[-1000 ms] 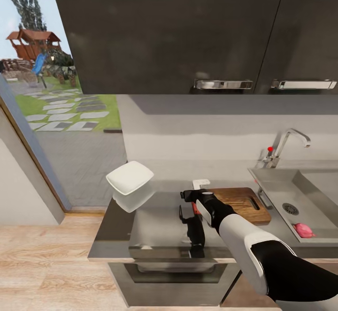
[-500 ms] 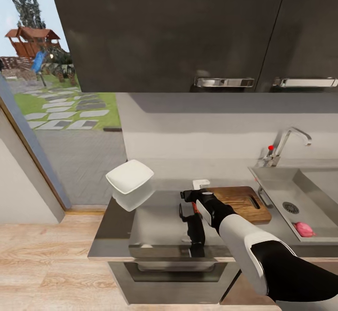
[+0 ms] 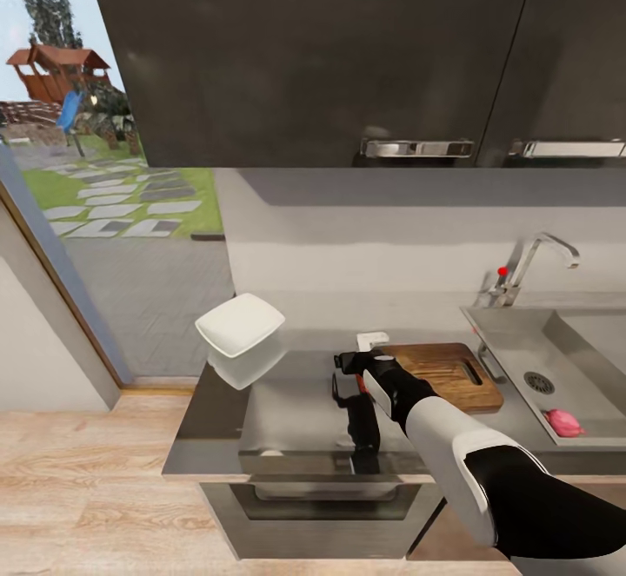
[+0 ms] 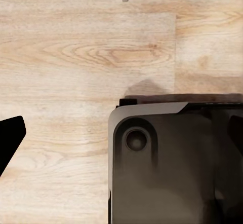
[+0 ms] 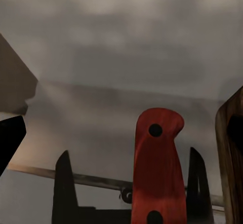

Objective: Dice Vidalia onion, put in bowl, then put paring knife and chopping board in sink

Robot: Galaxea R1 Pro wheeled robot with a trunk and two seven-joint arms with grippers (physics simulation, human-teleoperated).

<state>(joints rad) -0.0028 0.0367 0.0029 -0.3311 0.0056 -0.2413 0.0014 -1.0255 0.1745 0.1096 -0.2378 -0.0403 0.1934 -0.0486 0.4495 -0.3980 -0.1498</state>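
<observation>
My right gripper [image 3: 349, 367] hovers low over the grey countertop [image 3: 287, 402], just off the left end of the dark brown chopping board [image 3: 445, 374]. It is open, and the paring knife's red handle [image 5: 155, 169] lies between the fingers [image 5: 64, 184] without touching either. The blade is hidden. The white bowl [image 3: 241, 326] stands at the counter's back left. A pink Vidalia onion [image 3: 565, 421] rests in the steel sink [image 3: 509, 337] near the drain, right of the board.
Dark wall cabinets [image 3: 330, 55] hang over the counter, and the chrome tap [image 3: 532, 265] rises behind the sink. A glass door [image 3: 96, 211] stands at the left. In the left wrist view I see wooden floor [image 4: 86, 57] and the robot's dark base [image 4: 167, 168].
The head camera has shifted slightly, so the picture has drifted a little. The right arm, knife, board, bowl and onion have not moved.
</observation>
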